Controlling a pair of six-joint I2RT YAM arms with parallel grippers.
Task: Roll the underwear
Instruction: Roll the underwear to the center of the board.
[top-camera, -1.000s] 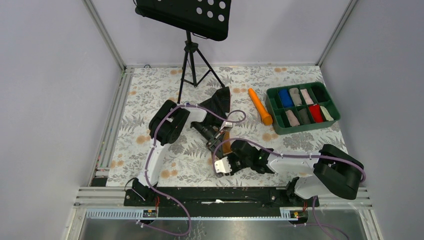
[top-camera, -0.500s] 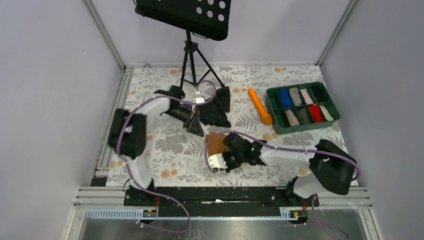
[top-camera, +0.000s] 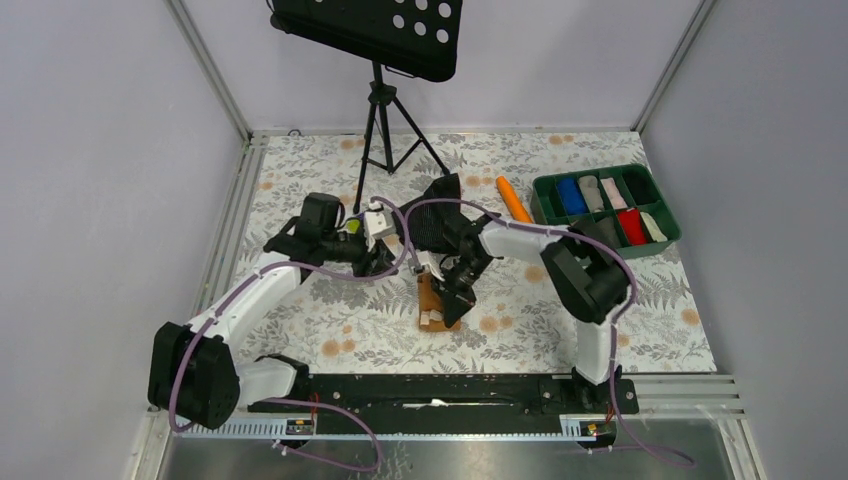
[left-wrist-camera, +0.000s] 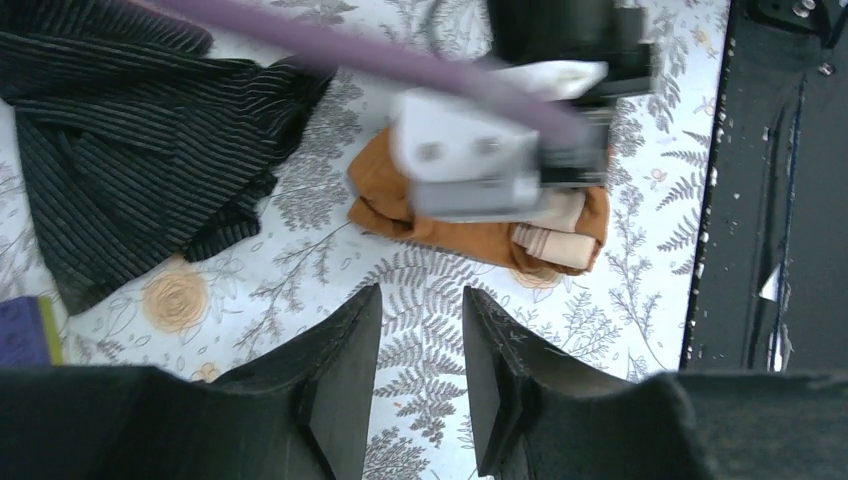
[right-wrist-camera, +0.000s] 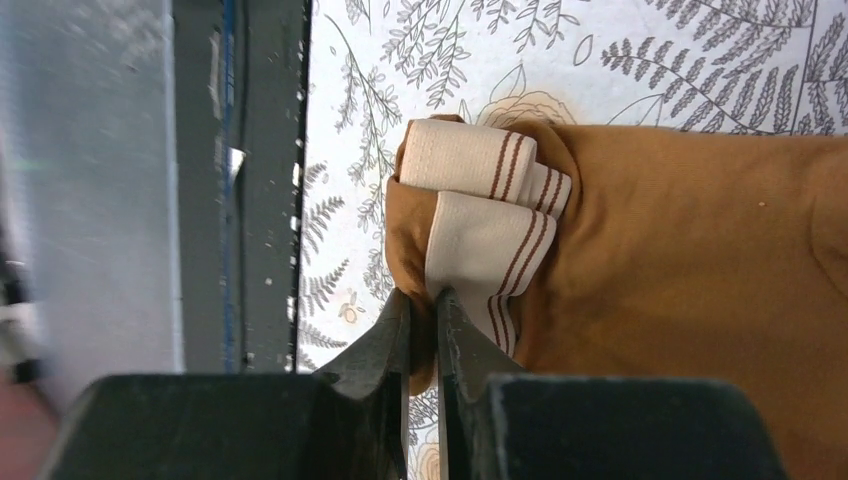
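Note:
The underwear (top-camera: 434, 297) is a caramel-brown bundle on the fern-print cloth, its pale beige waistband (right-wrist-camera: 482, 205) folded at the end toward the table's front rail. My right gripper (right-wrist-camera: 422, 300) is shut on the underwear (right-wrist-camera: 690, 280), pinching its brown edge beside the waistband. From above, the right gripper (top-camera: 450, 300) reaches down onto the bundle from the far side. My left gripper (left-wrist-camera: 423, 295) hangs open over bare cloth, a short way from the underwear (left-wrist-camera: 470, 235). In the top view the left gripper (top-camera: 388, 266) is to the bundle's left.
A black striped garment (left-wrist-camera: 130, 150) lies beside the underwear, behind it from above (top-camera: 432, 212). An orange cylinder (top-camera: 513, 200) and a green tray (top-camera: 590, 172) of rolled garments sit at the back right. A tripod stand (top-camera: 378, 130) rises at the back. The black front rail (left-wrist-camera: 770, 200) is close.
The right arm swung from the front right round to the far side, and its gripper closed on the underwear. The left gripper opened and lifted away from the bundle.

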